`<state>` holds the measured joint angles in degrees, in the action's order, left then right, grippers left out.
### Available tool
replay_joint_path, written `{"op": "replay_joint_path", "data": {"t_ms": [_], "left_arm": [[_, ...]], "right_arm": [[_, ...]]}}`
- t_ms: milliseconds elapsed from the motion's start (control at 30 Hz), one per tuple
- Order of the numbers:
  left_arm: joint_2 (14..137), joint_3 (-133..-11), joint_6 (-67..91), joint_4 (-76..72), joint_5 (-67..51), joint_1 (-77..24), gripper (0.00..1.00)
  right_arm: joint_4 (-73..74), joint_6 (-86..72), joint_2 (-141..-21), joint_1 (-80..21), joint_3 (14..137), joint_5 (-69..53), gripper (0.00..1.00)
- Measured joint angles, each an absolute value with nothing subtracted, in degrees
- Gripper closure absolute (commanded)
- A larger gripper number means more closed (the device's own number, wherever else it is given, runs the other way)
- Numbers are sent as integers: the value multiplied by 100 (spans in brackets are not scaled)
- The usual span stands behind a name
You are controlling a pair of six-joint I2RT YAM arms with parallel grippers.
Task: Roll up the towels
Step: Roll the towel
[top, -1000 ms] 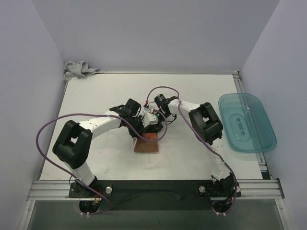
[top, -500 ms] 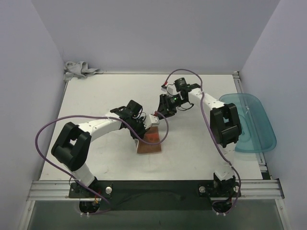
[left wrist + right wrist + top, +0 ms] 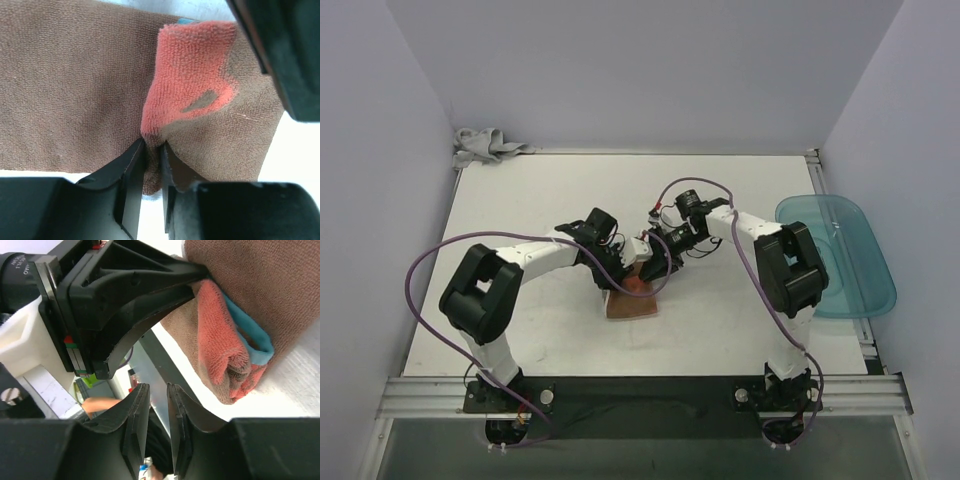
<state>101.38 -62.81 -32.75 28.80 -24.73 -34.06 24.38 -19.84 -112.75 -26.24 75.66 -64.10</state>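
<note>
The rust-brown towel lies mid-table with its far end turned up into a loose roll that shows an orange-red inner face. My left gripper is opening around a fold of this towel at the roll's edge. In the top view it sits at the towel's far end. My right gripper hangs just beside the roll, apart from it. Its jaws stand a narrow gap apart with nothing between them. The light grey towel lies crumpled in the back left corner.
A translucent teal tray rests at the table's right edge. The left gripper's black body fills the upper left of the right wrist view, close to my right fingers. Purple cables loop over both arms.
The right arm swung away toward the back right, then came back beside the roll with nothing in its jaws. The left gripper stayed on the brown towel, shifting slightly.
</note>
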Motion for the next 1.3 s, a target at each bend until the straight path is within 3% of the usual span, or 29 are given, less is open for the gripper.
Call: {"op": "replay_joint_path", "data": {"t_ms": [300,500,667,867,1067,1300], "left_arm": [[10138,-6283,-3321,2832,-2530,-3301,56],[10134,-6259,-3395,2766,-2606,-3146,36],[10092,-6158,-3483,2670,-2711,-2954,36],[10057,-6077,-3719,2652,-2720,-2591,35],[9848,-6316,-4045,3028,-2574,-2086,29],[7953,-6294,-4099,3190,-2545,-2268,23]], "right_arm": [[2062,-2381,-11513,-2764,7516,-6453,86],[2014,-2357,-12158,-2797,7513,-6189,94],[2016,-2305,-12313,-2773,7513,-6034,97],[2027,-2241,-12311,-2775,7520,-5959,96],[2202,-2051,-12001,-2749,7609,-5588,88],[2349,-1754,-10744,-2630,7738,-5301,80]]}}
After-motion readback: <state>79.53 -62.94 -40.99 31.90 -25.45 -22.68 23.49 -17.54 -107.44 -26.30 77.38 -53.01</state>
